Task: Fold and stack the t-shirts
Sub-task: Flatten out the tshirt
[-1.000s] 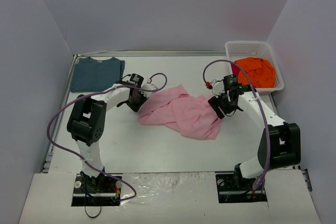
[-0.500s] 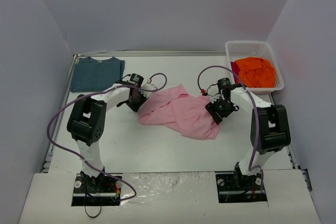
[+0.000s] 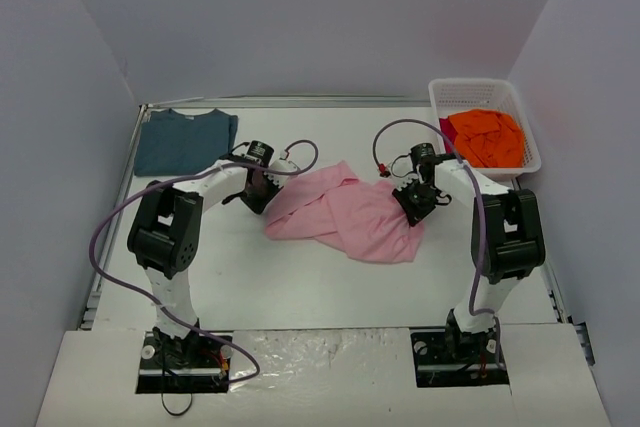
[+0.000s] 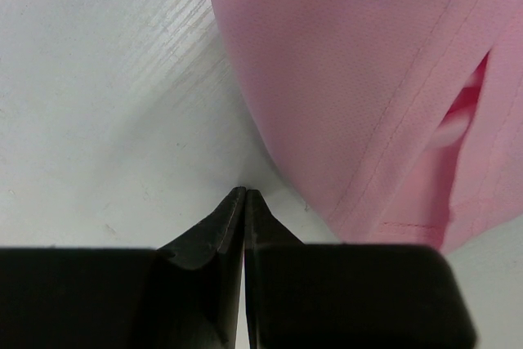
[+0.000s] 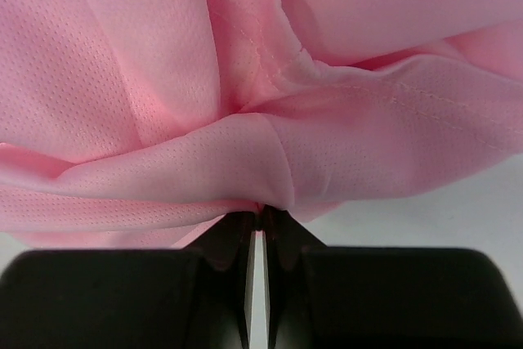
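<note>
**A:** From above, what's the setting?
**B:** A white table (image 3: 300,277) boxed in by pale grey walls (image 3: 300,17). The pink t-shirt (image 3: 345,215) lies crumpled mid-table. The teal t-shirt (image 3: 183,140) lies flat at the far left. The orange t-shirt (image 3: 487,137) sits in the white basket (image 3: 470,87).
**A:** Left wrist?
**B:** The left gripper (image 4: 245,194) is clenched on nothing, just beside the pink hem, over faintly ribbed white tabletop.
**A:** Right wrist?
**B:** The right gripper (image 5: 260,217) pinches a pink fold.

White arms (image 3: 205,180) with black joints, looping purple cables (image 3: 108,219), black wedge-tipped left hand (image 4: 245,192) and right hand (image 5: 257,214)
</note>
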